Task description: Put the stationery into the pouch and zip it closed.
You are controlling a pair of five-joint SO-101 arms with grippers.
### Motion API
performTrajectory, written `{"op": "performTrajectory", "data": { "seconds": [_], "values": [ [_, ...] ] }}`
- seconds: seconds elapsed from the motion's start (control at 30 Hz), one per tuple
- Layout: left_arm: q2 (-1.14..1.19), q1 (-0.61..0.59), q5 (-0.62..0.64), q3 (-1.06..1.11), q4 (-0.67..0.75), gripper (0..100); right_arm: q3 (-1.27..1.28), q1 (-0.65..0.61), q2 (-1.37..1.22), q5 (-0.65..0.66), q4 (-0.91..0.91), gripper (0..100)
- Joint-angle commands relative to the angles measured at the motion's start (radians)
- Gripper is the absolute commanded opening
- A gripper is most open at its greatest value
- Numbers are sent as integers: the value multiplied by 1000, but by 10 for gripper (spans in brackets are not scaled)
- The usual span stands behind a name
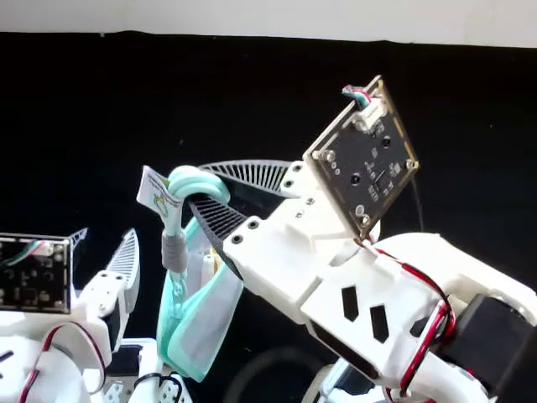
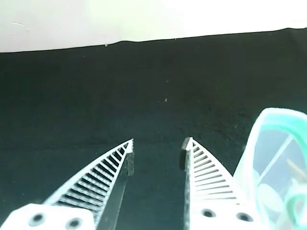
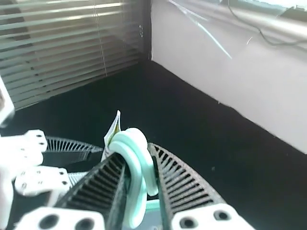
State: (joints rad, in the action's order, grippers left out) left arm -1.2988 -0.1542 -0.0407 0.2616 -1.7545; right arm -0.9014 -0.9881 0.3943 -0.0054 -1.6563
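Note:
A clear pouch [image 1: 197, 319] with mint-green trim hangs off the black table, held up by its mint loop handle [image 1: 197, 180]. A small paper tag [image 1: 158, 191] sticks out beside the loop. My right gripper [image 1: 220, 195] is shut on that loop handle [image 3: 141, 177], one ribbed finger on each side of it, as the right wrist view [image 3: 136, 151] shows. My left gripper [image 2: 158, 142] is open and holds nothing, low beside the pouch [image 2: 278, 158]. In the high view the left gripper [image 1: 105, 248] sits at the lower left. Pale shapes show dimly through the pouch's clear wall.
A black cloth covers the table [image 1: 101, 101], and there is open room on it to the left and toward the back. A white wall [image 2: 144, 19] runs along the far edge. Window blinds [image 3: 62, 43] stand off to one side.

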Motion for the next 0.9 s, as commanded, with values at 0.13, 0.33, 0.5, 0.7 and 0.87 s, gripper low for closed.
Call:
{"op": "performTrajectory", "data": {
  "seconds": [0.13, 0.33, 0.5, 0.7, 0.87],
  "values": [
    [-51, -2, -6, 8, -12, 189, -1, 15, 4, 38, 47, 6],
    [-104, -2, -6, -68, -12, 189, -1, 15, -13, 34, 87, 6],
    [-173, -2, -6, -130, -14, 189, -8, 15, -96, 34, 113, 6],
    [-223, 82, -5, -119, -14, 188, -62, 15, -150, 34, 136, 6],
    [-232, 225, -2, 10, -14, 160, -179, 16, -186, 34, 94, 6]
  ]
}}
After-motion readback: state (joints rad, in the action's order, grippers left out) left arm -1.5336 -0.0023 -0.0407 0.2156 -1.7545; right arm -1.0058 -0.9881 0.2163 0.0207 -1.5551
